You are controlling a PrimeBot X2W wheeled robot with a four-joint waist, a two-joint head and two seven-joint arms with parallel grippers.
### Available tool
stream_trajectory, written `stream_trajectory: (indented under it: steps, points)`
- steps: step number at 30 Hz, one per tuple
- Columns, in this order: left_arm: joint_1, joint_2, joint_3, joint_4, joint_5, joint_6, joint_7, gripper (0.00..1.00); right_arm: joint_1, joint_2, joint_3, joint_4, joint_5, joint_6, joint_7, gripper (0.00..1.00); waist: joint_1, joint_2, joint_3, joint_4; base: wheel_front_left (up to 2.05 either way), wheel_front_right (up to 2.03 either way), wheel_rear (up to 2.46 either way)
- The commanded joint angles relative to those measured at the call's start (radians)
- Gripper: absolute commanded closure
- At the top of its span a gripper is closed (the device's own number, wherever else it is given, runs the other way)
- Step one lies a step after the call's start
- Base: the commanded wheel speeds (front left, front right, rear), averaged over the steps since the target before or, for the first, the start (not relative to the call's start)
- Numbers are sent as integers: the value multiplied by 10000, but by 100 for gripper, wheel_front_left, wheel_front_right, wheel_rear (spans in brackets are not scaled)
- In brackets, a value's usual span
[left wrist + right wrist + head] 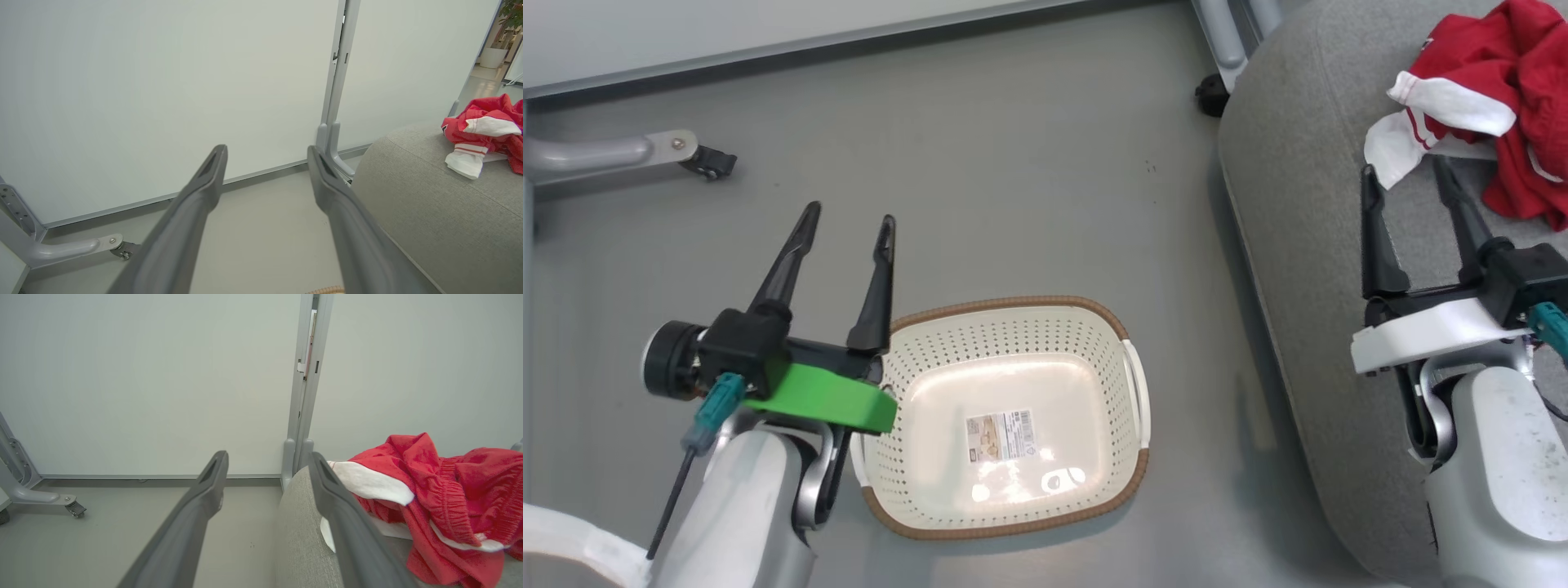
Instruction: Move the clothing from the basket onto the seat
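The clothing [1503, 90] lies crumpled on the seat [1298, 245], at the upper right of the head view; the heap has no clear long axis, but 1 white cuff with red stripes trails out of it toward the seat's rounded edge; the basket [1013, 304] stands on the floor [1013, 163] well apart from the heap, mouth upward, its long axis running left to right across the head view, the label sticker [1001, 434] bare on its bottom; the right gripper [1405, 167] hangs over the seat with its 2 fingers spread wide, holding nothing, tips just beside the white cuff, contact impossible to judge; the left gripper [849, 214] is spread as wide and empty, its fingers over bare floor, its wrist above the basket's left end.
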Motion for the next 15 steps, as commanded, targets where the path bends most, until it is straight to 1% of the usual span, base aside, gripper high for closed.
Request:
stream_trajectory:
  steps: [1, 6, 15]
  points:
    - [320, -38, 268, -60, 70, 31, -2, 0, 191, 19, 182, -55, -19, -11, -23, 0, 0, -1, -548, 528, 0, 0, 0]
    - [867, -135, 1219, -182, 252, -41, -4, 0, 343, 163, 749, -191, -23, -11, -23, 0, 0, -1, -918, 806, 0, 0, 0]
    - [1818, -519, 2389, -421, 582, -151, -2, 0, 1017, 335, 1201, -541, -79, -11, -23, 0, 0, -1, -1450, 1067, 0, 0, 0]
